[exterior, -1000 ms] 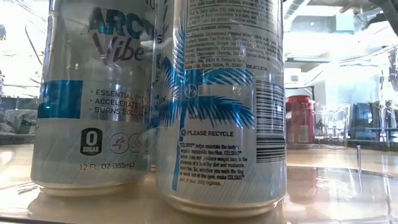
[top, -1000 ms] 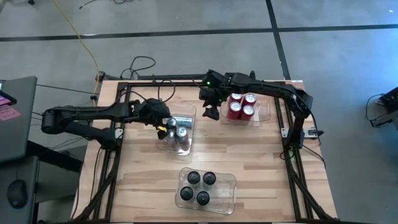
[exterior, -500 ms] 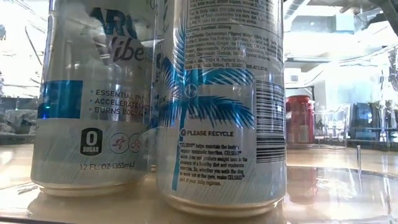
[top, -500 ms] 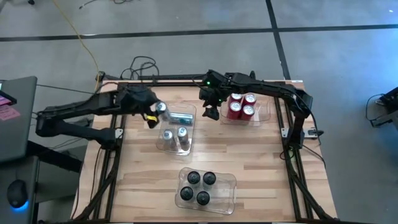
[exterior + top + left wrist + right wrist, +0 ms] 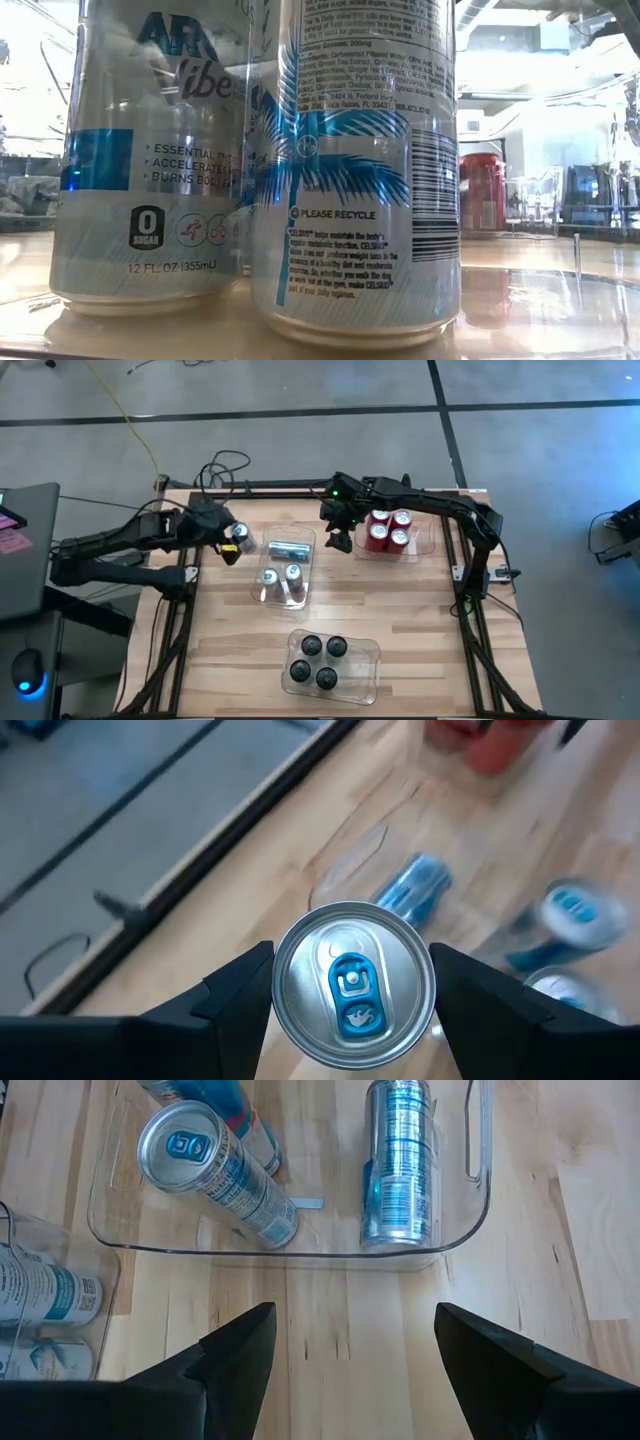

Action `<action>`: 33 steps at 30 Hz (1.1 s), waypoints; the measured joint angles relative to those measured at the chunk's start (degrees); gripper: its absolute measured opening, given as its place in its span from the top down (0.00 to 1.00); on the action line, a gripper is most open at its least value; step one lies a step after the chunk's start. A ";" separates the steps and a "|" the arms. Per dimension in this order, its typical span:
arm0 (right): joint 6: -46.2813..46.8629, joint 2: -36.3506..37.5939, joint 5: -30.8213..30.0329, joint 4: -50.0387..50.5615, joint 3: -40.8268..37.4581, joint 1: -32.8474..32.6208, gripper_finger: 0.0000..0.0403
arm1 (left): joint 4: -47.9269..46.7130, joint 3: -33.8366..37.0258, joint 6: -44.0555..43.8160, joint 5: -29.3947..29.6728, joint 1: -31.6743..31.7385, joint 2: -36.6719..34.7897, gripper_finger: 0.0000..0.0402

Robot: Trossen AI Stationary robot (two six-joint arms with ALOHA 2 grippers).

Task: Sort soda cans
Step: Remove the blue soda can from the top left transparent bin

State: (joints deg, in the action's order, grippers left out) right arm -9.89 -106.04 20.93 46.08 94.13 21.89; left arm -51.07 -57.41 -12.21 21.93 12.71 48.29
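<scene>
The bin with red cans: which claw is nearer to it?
Right. The right claw hovers just beside the bin with red cans, at its inner edge. The left claw, shut on a silver-blue can, is far across the table.

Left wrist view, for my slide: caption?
Left claw grips a silver-blue can, above the wooden table.

Table (image 5: 420, 620) was pale wood w/ smooth planks. Bins (image 5: 300, 1245) were clear glossy plastic. Soda cans (image 5: 355, 170) had shiny metal w/ printed labels; brushed silver can top (image 5: 352, 982). Gripper fingers (image 5: 235, 1365) looked matt black.
</scene>
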 joint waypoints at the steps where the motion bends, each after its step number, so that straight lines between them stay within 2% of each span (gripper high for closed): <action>1: 0.01 0.00 0.00 0.01 0.00 0.00 0.28 | 0.62 1.83 -0.78 0.19 0.02 -0.74 0.41; 6: 0.59 -0.01 0.00 -0.23 -0.02 -0.73 0.28 | 4.74 11.10 -4.50 0.17 0.00 -4.27 0.41; 12: 3.78 -0.13 0.01 -8.64 -2.85 -2.32 0.28 | 9.71 19.37 -6.29 0.15 0.00 -6.14 0.41; 25: 8.64 -1.06 -0.70 -28.75 -2.90 -6.37 0.28 | 13.96 24.64 -7.60 0.71 0.02 -6.10 0.40; 30: 8.61 -3.38 -6.09 -29.97 0.04 -8.48 0.28 | 14.92 24.80 -6.53 1.65 0.02 -6.42 0.33; 33: 10.26 -6.93 -6.12 -28.40 3.13 -8.47 0.28 | 15.02 24.84 -6.07 1.70 0.02 -7.07 0.28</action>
State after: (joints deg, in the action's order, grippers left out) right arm 0.37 -112.97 14.81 17.69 97.25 13.42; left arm -36.05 -32.57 -18.28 23.64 12.73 41.22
